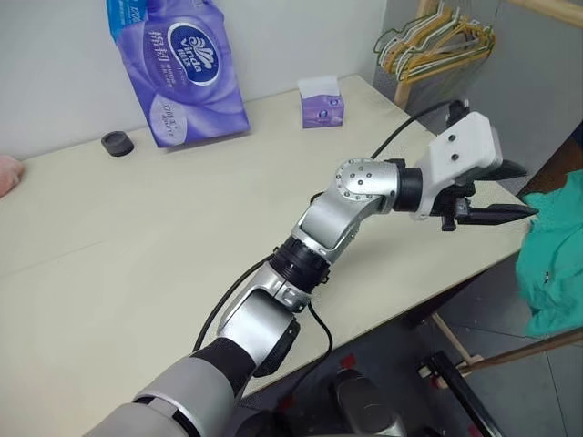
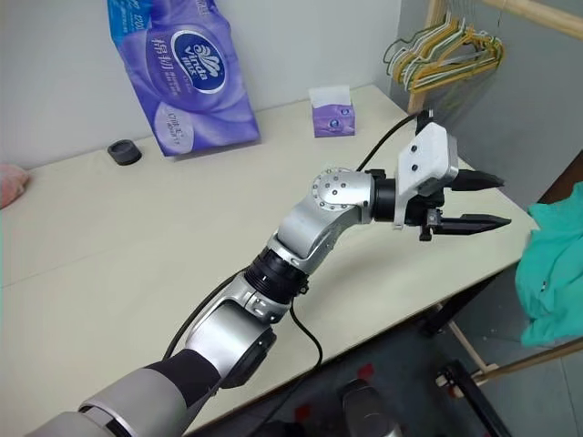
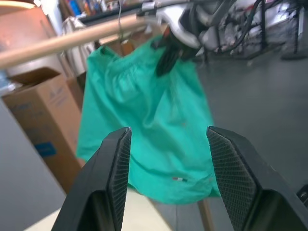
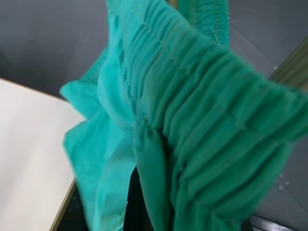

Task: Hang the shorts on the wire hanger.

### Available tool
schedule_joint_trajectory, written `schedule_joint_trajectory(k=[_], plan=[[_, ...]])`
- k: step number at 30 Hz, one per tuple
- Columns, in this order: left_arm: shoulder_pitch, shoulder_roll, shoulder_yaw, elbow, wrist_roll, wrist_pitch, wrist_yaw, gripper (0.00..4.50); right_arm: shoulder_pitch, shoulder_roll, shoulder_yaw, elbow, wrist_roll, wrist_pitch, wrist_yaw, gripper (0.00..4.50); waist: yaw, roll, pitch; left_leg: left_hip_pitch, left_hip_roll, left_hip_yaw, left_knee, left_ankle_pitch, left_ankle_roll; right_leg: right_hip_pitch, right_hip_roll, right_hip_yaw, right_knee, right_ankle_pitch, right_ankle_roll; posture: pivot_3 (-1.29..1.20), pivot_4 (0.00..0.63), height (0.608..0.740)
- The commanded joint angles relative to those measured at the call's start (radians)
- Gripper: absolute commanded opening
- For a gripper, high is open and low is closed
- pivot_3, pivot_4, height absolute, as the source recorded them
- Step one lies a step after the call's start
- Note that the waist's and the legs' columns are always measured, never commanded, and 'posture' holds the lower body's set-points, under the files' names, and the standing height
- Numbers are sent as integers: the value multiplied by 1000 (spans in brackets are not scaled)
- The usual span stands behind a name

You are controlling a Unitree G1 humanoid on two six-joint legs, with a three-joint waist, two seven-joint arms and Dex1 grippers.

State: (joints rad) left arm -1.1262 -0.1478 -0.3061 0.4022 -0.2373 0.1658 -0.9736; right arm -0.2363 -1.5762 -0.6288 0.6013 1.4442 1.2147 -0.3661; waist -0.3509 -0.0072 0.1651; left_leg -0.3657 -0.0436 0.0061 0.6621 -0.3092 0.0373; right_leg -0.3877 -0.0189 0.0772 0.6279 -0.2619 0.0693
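Note:
The teal-green shorts (image 1: 556, 264) hang in the air past the table's right edge, gathered waistband up. My right gripper (image 3: 166, 60) is shut on that waistband (image 4: 211, 120), and one of its black fingers (image 4: 137, 202) shows under the fabric. My left arm reaches across the table to the right. Its gripper (image 1: 526, 189) is open and empty, pointing at the shorts (image 3: 149, 130) a short way from them. The wire hanger's hook shows on the wooden rod.
The cream table (image 1: 137, 237) holds a purple tissue pack (image 1: 182, 73), a small tissue box (image 1: 322, 102), a black cap (image 1: 117, 143) and a pink cloth (image 1: 7, 173). Bunched hangers (image 1: 437, 41) hang on a wooden rack. A wooden rod (image 3: 62, 41) and a cardboard box (image 3: 48, 110) stand behind the shorts.

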Motion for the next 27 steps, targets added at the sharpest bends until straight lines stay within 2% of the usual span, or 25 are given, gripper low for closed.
schedule_joint_trajectory(k=[1,5,15,19,27], plan=[[-52,-46,34,11,-63,-6,-59,2629,-96,-21,62,63,-131,16,114,0,2,2,1,0,0,1,0,0,0,0,0,1,0,0,1,-412,180,740],[-90,-37,47,32,-117,17,-154,2629,-169,13,74,62,-222,96,171,0,14,5,3,0,0,4,0,-2,0,-1,0,9,0,0,2,-413,175,740],[-125,-45,46,84,-95,-42,-190,2629,-329,88,43,16,-427,200,222,0,17,7,3,2,0,9,1,-2,1,-2,0,15,0,1,5,-425,156,740],[-127,-53,39,91,-90,-58,-198,2670,-337,111,-10,-45,-496,237,241,1119,17,8,3,2,0,9,1,-3,1,-2,0,16,0,1,6,-430,147,740],[-122,-56,26,93,-76,-81,-203,2670,-356,203,-185,-272,-591,395,220,3880,15,9,2,2,0,10,1,-3,1,-2,0,17,1,2,7,-440,138,740]])
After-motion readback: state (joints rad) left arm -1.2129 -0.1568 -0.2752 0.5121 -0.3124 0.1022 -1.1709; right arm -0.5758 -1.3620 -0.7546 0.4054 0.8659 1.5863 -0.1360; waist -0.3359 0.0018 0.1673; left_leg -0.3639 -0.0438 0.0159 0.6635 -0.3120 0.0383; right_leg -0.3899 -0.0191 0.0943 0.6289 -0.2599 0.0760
